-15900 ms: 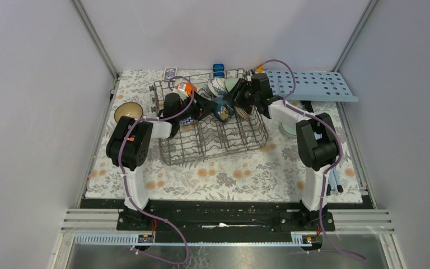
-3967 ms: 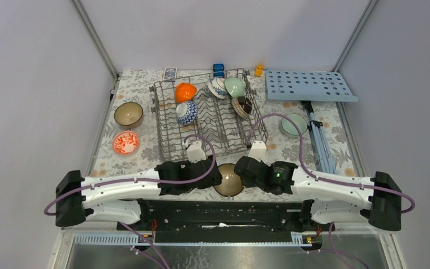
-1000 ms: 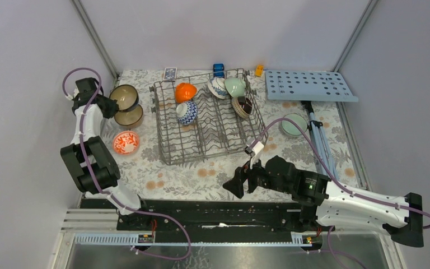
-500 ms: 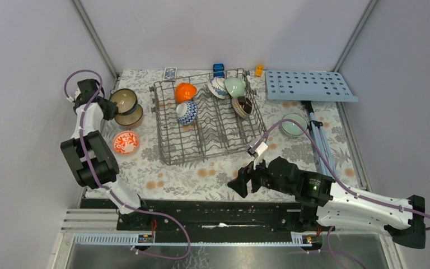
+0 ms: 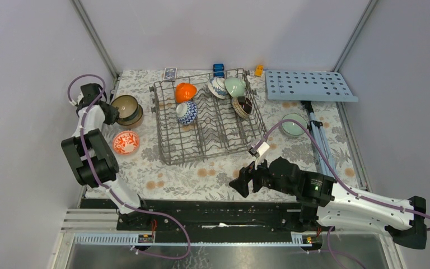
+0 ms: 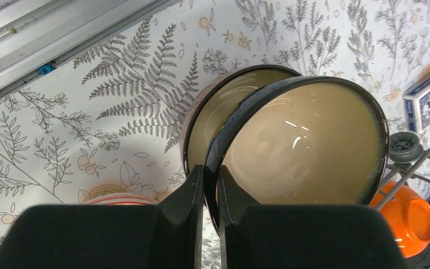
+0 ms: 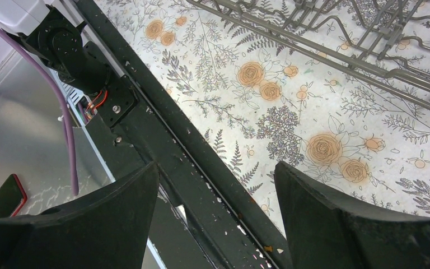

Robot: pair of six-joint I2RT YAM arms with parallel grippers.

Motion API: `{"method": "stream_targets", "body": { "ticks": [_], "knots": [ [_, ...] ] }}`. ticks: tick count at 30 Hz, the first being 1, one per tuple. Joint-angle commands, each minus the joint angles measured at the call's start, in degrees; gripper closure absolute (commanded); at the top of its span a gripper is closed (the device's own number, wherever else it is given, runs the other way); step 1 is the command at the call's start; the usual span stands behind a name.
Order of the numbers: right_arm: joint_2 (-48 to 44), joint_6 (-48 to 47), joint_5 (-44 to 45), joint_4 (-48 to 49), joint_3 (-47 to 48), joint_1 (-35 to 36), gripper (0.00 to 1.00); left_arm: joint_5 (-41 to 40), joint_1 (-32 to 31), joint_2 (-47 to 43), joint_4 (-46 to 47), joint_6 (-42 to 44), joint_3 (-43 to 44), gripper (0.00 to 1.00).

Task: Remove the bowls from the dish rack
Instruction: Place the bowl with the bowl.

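Left gripper (image 6: 211,175) pinches dark bowl (image 6: 308,145) by rim: glazed ceramic, stiff, slippery, chip-prone (apparently nesting into second bowl (image 6: 210,112)). Right gripper (image 7: 215,174) spread, empty.

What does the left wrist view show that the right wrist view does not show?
Only the left wrist view: the left gripper pinches the rim of a dark-rimmed bowl, over a second, similar bowl; an orange bowl sits at the lower right. Only the right wrist view: the right gripper, open and empty, and the black base rail. Both: the flowered tablecloth and part of the dish rack.
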Motion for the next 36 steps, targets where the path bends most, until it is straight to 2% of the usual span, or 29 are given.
{"method": "stream_targets", "body": {
  "ticks": [1, 23, 28, 36],
  "knots": [
    [-0.34, 0.20, 1.11, 0.43, 1.35, 0.31, 0.18, -0.18, 0.62, -0.57, 6.72, 0.10, -0.06, 1.00],
    [-0.60, 2.13, 1.13, 0.96, 0.12, 0.31, 0.18, 1.07, 0.44, 2.95, 5.76, 1.50, 0.22, 1.00],
    [-0.51, 2.09, 1.20, 0.92, 0.17, 0.31, 0.18, 1.14, 0.01, 2.99, 5.73, 2.19, 0.45, 0.84],
    [-1.17, 2.08, 1.64, 0.52, -0.05, 0.31, 0.18, 1.39, -0.53, 3.41, 5.63, 2.75, 0.80, 0.77]
  ]
}}
